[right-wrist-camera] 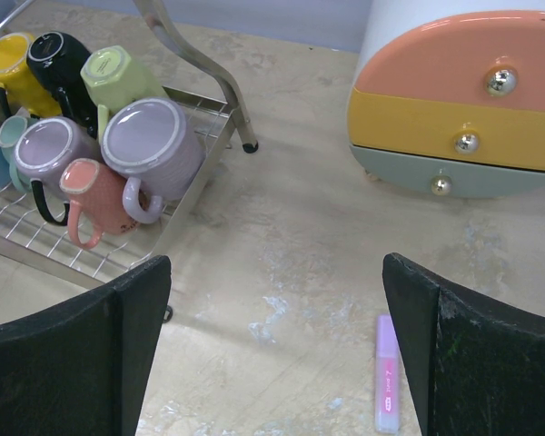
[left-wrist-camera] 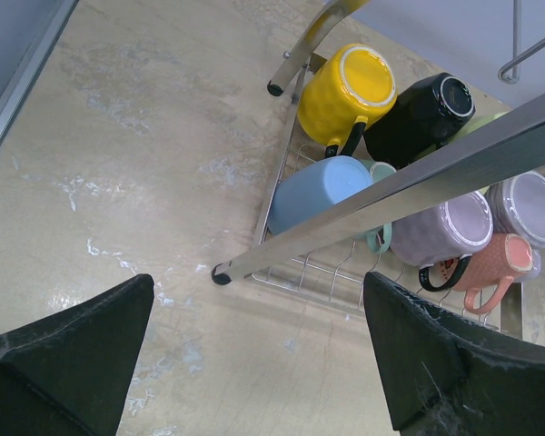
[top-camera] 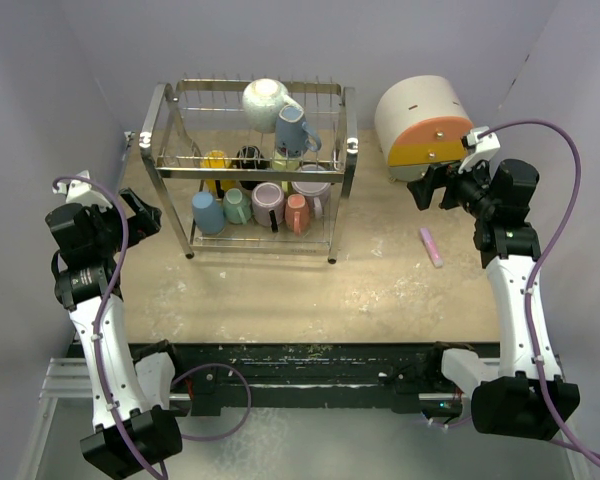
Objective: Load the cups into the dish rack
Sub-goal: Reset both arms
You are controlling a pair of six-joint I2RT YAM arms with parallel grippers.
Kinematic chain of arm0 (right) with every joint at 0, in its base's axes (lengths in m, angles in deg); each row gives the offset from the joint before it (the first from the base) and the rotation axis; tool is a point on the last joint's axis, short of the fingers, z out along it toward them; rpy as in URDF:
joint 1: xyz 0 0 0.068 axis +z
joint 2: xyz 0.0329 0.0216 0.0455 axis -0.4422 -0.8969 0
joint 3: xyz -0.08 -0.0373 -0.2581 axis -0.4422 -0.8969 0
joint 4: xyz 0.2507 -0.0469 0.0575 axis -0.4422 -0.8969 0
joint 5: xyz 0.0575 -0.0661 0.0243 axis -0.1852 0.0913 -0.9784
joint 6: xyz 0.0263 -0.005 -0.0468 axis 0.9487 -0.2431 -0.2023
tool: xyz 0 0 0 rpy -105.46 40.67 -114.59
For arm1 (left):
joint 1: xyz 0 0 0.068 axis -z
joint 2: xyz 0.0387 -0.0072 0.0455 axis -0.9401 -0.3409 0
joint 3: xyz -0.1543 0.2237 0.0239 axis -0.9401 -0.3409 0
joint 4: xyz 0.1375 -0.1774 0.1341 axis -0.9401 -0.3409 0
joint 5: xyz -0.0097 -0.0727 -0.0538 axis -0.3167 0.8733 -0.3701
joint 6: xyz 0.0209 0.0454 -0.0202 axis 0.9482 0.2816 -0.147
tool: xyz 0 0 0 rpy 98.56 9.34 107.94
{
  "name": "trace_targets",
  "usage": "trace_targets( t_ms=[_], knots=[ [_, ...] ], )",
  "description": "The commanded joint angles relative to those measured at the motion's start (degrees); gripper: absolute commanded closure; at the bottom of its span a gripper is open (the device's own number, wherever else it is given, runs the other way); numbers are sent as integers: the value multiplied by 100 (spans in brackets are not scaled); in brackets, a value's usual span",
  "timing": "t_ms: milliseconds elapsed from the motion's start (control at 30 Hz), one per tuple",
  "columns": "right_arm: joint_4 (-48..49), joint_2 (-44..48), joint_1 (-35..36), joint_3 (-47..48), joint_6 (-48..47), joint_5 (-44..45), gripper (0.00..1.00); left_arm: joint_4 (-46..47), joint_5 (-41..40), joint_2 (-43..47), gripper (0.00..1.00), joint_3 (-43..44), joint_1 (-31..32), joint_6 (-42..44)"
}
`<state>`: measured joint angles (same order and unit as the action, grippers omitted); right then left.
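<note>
The silver dish rack (top-camera: 158, 120) stands at the back of the table, left of centre. Its top tier holds a whitish cup (top-camera: 265, 103) and a blue cup (top-camera: 295, 130). On the lower tier lie several cups, among them yellow (left-wrist-camera: 350, 91), black (left-wrist-camera: 422, 113), light blue (left-wrist-camera: 322, 191), lavender (right-wrist-camera: 50, 154), purple (right-wrist-camera: 154, 145), salmon (right-wrist-camera: 95, 191) and pale green (right-wrist-camera: 118, 77). My left gripper (top-camera: 145, 215) hovers open just left of the rack's front corner (left-wrist-camera: 220, 273), holding nothing. To the right of the rack, my right gripper (top-camera: 425, 188) is open and empty over bare table.
A rounded cream-and-orange drawer box (top-camera: 420, 125) sits at the back right, close behind my right gripper. On the table in front of it lies a small pink stick (right-wrist-camera: 387, 372). Grey walls close in on the left, back and right.
</note>
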<state>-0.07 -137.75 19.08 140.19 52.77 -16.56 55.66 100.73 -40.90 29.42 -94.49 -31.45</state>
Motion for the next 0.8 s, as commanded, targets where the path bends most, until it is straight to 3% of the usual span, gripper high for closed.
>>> trace_targets(
  t_ms=[0,767],
  knots=[
    [252,156,-14,-4,32,-133,0,136,99,94,1,26,-45,1],
    [261,159,-16,-43,-16,-191,0,124,108,84,1,26,-45,60]
  ],
)
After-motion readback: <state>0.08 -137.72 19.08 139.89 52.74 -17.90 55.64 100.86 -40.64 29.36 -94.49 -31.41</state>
